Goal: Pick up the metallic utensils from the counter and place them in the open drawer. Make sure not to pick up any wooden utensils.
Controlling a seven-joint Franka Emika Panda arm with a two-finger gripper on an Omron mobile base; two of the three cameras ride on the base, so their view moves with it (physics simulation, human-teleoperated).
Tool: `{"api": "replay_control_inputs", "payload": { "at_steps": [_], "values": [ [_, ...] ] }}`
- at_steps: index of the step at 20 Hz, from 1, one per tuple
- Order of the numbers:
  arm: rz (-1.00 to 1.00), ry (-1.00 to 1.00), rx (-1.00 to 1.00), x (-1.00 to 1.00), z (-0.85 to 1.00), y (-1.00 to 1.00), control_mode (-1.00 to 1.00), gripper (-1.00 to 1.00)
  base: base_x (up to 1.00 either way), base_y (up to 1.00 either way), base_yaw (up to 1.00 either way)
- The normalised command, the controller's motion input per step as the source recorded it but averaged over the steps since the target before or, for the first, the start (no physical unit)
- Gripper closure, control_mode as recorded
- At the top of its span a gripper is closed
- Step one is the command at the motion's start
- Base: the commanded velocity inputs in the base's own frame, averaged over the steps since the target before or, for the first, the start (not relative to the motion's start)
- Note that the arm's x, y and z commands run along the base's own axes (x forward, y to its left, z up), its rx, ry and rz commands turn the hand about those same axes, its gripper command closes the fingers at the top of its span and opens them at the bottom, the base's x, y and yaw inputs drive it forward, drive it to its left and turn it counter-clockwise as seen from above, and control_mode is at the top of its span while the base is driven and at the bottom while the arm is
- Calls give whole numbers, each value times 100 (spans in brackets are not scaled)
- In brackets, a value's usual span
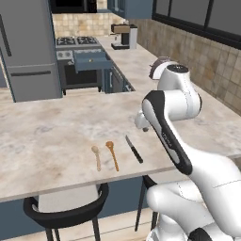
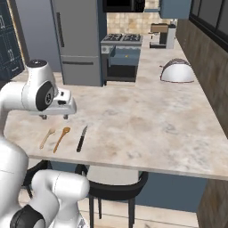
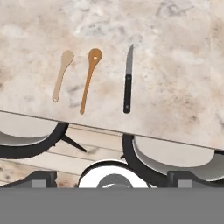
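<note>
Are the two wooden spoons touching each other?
Apart. The hand view shows bare counter between the tan spoon and the orange-brown spoon along their whole length.

counter (image 3: 175, 65) seen from above, edge toward jaws | pale tan spoon (image 3: 62, 74), orange-brown spoon (image 3: 89, 78), black-handled knife (image 3: 127, 81) laid side by side, apart, handles toward jaws | two black-framed stools (image 3: 52, 142) seen below counter edge

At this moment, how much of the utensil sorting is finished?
Possibly one piece done: something yellowish lies in the open drawer, too small to identify. Nothing is in hand; the gripper hangs above the counter. The black-handled knife remains, beside the pale wooden spoon and orange-brown spoon.
</note>
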Motion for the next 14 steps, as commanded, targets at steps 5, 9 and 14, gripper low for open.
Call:
{"api": "replay_control_inputs", "payload": {
  "at_steps": [5,9,14],
  "values": [
    [0,7,2,33,-55,9,-100,-100,0,0,0],
    [0,0,4,0,-78,0,-100,-100,0,0,0],
    [0,0,3,4,-83,-1,-100,-100,0,0,0]
  ]
}}
